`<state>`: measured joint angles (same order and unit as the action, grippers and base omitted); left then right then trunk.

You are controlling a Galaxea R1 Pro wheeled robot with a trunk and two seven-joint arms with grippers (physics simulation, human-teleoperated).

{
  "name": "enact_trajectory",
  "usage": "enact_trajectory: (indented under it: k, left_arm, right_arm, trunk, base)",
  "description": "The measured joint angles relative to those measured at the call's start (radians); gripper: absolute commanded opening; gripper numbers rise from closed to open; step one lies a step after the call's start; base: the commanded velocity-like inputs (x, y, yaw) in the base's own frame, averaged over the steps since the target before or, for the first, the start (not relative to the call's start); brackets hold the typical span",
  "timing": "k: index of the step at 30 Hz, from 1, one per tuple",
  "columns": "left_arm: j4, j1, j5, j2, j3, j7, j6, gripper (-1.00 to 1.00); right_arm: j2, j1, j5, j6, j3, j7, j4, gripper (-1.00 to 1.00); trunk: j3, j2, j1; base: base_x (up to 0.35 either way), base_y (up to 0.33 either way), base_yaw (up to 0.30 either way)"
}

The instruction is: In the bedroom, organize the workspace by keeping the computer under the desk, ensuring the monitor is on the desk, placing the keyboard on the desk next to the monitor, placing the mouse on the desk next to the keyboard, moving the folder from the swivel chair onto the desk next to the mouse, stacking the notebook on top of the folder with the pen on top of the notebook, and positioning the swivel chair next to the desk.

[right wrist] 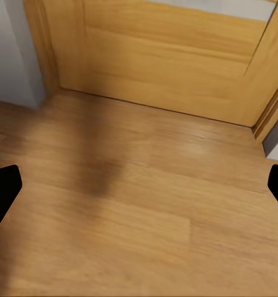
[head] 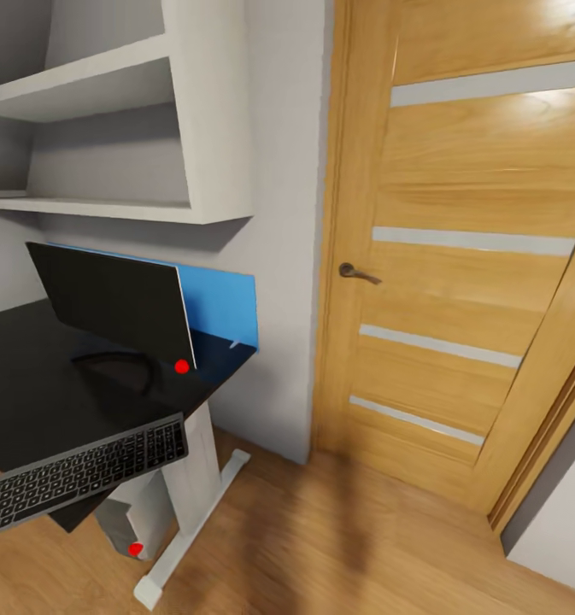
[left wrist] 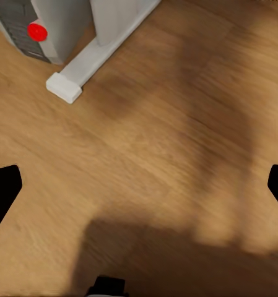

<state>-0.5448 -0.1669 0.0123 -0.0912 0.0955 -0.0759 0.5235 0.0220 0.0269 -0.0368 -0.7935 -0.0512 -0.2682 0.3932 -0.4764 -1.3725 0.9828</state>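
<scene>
Glossy black desk (head: 31,401) beside a wooden door (head: 466,256).
Monitor (head: 112,299) and keyboard (head: 73,474) on top, computer (head: 129,521) beneath — both grippers' fingers spread over plank floor (right wrist: 139,204); no writing.

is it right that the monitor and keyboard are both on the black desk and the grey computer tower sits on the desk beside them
Not quite. The monitor and keyboard are on the black desk, but the grey computer tower is not on it. The head view shows it standing on the wooden floor under the desk, beside the white leg.
</scene>
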Motion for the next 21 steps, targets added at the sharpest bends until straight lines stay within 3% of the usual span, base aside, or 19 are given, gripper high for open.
enact_trajectory:
  k: [21]
  left_arm:
    - [0.0, 0.0, 0.0, -0.001, 0.0, 0.0, 0.0, 1.0]
  right_arm:
    - [0.0, 0.0, -0.001, -0.029, 0.001, -0.002, 0.0, 1.0]
  trunk:
    - [0.0, 0.0, 0.0]
  base:
    - [0.0, 0.0, 0.287]
